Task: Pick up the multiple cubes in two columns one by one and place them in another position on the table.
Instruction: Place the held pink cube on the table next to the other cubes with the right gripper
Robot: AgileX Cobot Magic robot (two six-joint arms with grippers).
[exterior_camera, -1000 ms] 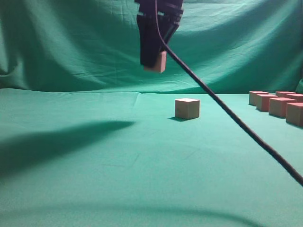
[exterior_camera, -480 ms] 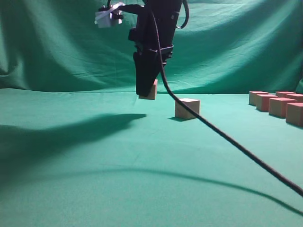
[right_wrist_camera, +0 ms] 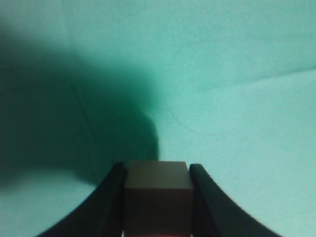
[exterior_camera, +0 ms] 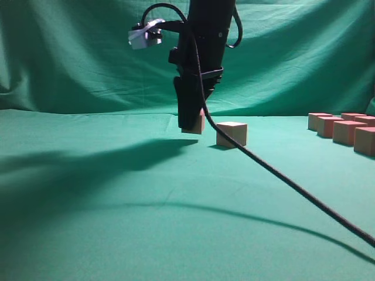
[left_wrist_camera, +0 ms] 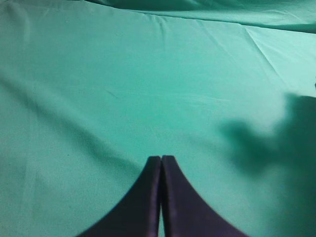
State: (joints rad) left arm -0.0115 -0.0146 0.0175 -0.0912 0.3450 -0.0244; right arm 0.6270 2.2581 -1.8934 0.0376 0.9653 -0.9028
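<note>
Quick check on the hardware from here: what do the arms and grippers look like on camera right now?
The right arm is black, tapering down to a dark right gripper. A small grey-white module sits by its wrist, and a thick black cable trails from it across the view. Its fingers look black and curved. The left gripper shows two dark, smooth, pointed fingers. No markings are visible.

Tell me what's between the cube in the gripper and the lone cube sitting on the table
The black cable: in the exterior view it runs over the green table between the held cube in the right gripper and the lone cube.
</note>
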